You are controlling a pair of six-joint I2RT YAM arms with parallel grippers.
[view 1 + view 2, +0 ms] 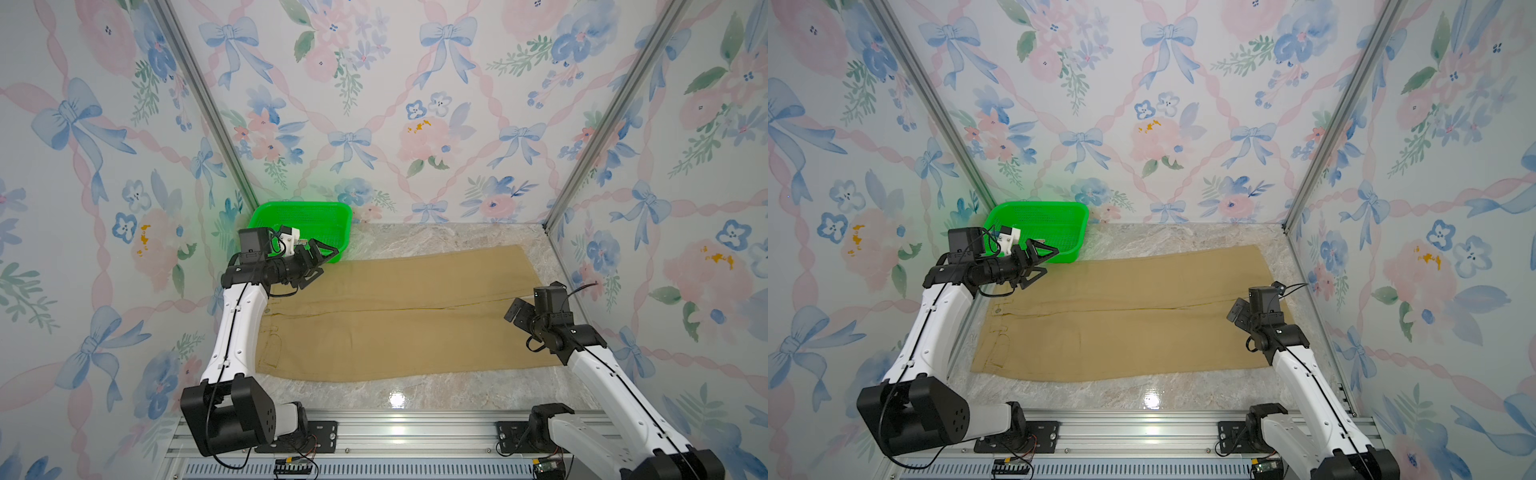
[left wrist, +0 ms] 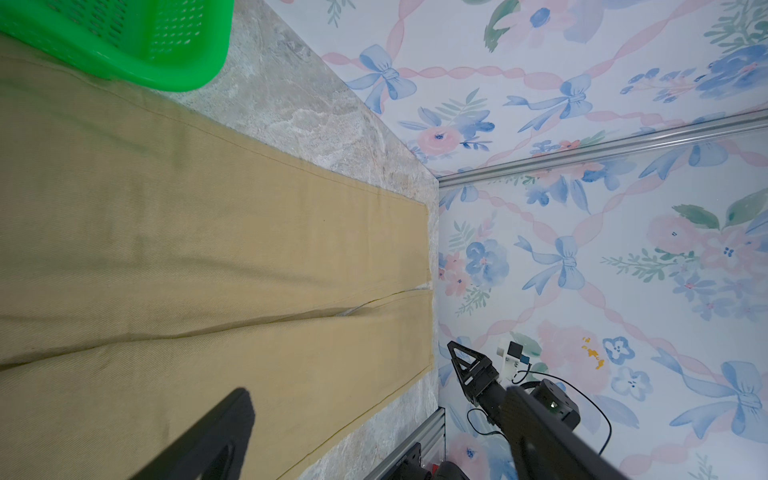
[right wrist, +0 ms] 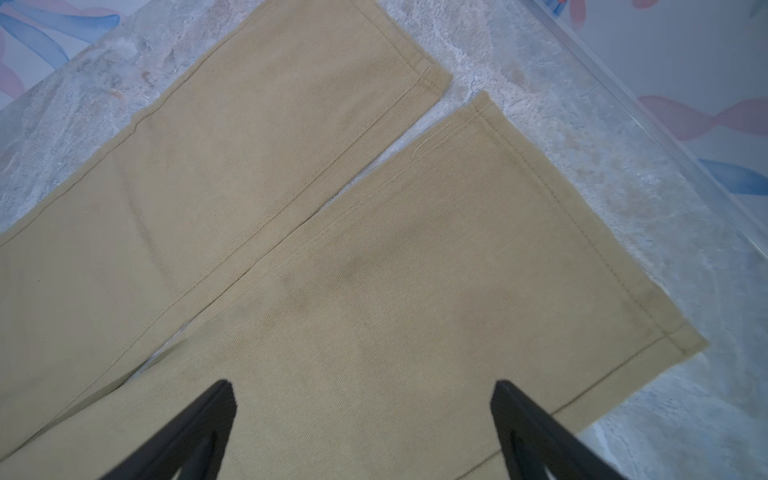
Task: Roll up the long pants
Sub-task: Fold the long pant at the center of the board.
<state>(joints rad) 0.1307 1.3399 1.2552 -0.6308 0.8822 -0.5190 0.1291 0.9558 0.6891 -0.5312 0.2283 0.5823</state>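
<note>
Tan khaki cotton long pants (image 1: pixel 395 332) lie flat, unrolled, on grey marbled surface (image 1: pixel 436 395) — waist end below left tool (image 1: pixel 318 262), hems below right tool (image 3: pixel 361 388). Both tools released, empty — green mesh basket (image 1: pixel 303 220) beside left tool.

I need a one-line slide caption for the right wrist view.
Open right pincer above the hem ends of the long pants, flat on the marble table.
</note>
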